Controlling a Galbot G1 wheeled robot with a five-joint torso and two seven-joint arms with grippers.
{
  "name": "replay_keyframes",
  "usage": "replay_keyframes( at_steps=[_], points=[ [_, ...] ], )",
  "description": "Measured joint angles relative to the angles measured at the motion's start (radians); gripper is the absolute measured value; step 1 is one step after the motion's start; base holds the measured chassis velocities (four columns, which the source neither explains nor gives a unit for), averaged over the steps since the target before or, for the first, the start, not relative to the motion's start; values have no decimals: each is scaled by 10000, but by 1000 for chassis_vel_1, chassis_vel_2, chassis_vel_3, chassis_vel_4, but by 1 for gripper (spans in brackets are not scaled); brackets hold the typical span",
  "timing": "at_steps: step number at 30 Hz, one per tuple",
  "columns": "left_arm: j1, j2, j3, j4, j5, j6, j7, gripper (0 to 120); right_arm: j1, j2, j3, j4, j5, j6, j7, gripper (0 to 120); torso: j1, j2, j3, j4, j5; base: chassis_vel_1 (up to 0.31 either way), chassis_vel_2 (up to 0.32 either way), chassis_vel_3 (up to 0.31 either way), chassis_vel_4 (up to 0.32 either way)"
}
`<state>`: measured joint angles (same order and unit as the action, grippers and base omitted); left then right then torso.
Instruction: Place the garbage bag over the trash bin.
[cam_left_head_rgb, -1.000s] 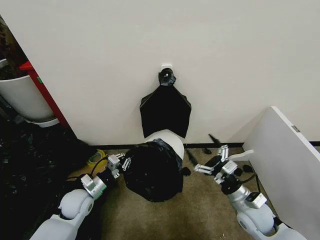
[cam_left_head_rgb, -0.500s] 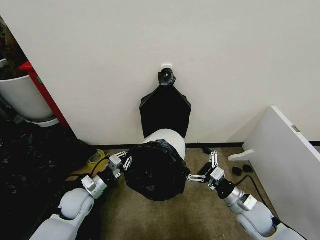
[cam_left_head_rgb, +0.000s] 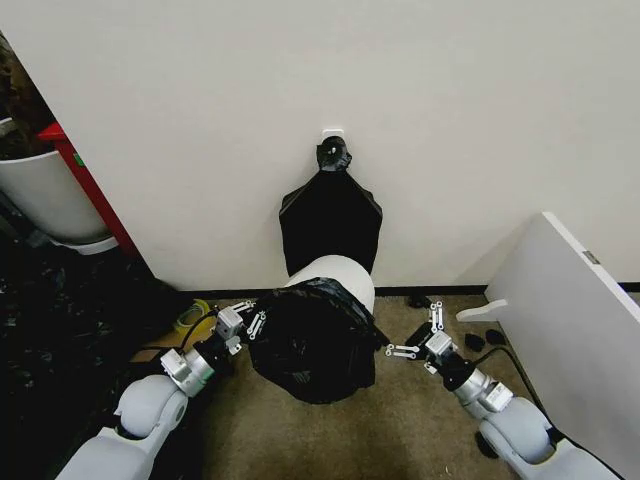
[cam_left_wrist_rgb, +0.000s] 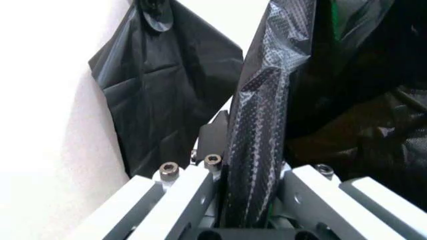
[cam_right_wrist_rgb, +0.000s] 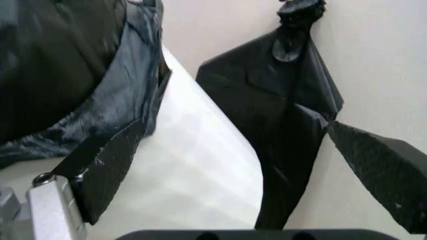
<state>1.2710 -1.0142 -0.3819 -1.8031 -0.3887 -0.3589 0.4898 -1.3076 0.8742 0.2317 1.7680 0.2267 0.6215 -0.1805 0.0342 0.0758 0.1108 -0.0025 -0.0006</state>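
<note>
Room: lying as brown carpet floor (cam_left_head_rgb: 400, 440) under a plain white wall (cam_left_head_rgb: 200, 100), with a flat black sheet (cam_left_head_rgb: 330, 225) hanging knotted from a hook behind the work
Trash bin: leaning tipped toward the robot between both sets of jaws, white side (cam_left_head_rgb: 340, 272) showing above the plastic
Garbage bag (cam_left_head_rgb: 312, 340): covering the near end of the bin, bunched and wrinkled, not yet drawn down the far side
Left gripper (cam_left_head_rgb: 245, 322): pinching a fold of the bag film between pressed-together jaws, film running straight up from the fingers (cam_left_wrist_rgb: 257, 150)
Right gripper (cam_left_head_rgb: 412, 345): hovering with jaws spread just beside the bag's other edge, hem lying next to one finger (cam_right_wrist_rgb: 107, 165) and not yet between the jaws
Doing it well: keeping the left pinch firm, bringing the spread jaws around the loose hem before closing, pulling evenly on both sides to avoid tearing thin film or tipping the bin further
Edges: sitting well apart from the jaws, larger white tub (cam_left_head_rgb: 45, 200) and white board (cam_left_head_rgb: 570, 300)
</note>
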Motion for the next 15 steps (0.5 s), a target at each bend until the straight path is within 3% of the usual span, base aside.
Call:
replay_keyframes(
  at_steps=[4, 9, 15],
  points=[
    [-37, 13, 20, -65, -168, 32, 242, 1, 340, 178, 0, -460, -111, 223, -76, 100, 0, 0, 0, -1, -1, 0, 0, 0, 0],
    [-67, 17, -15, -151, -642, 310, 419, 1, 1232, 643, 236, -1454, -1622, 1155, -58, 100, 0, 0, 0, 3, 1, 0, 0, 0, 0],
    [-173, -91, -26, -85, -839, 595, 331, 1, 1373, 719, 302, -1238, -1759, 1473, 174, 100, 0, 0, 0, -2, -1, 0, 0, 0, 0]
  ],
)
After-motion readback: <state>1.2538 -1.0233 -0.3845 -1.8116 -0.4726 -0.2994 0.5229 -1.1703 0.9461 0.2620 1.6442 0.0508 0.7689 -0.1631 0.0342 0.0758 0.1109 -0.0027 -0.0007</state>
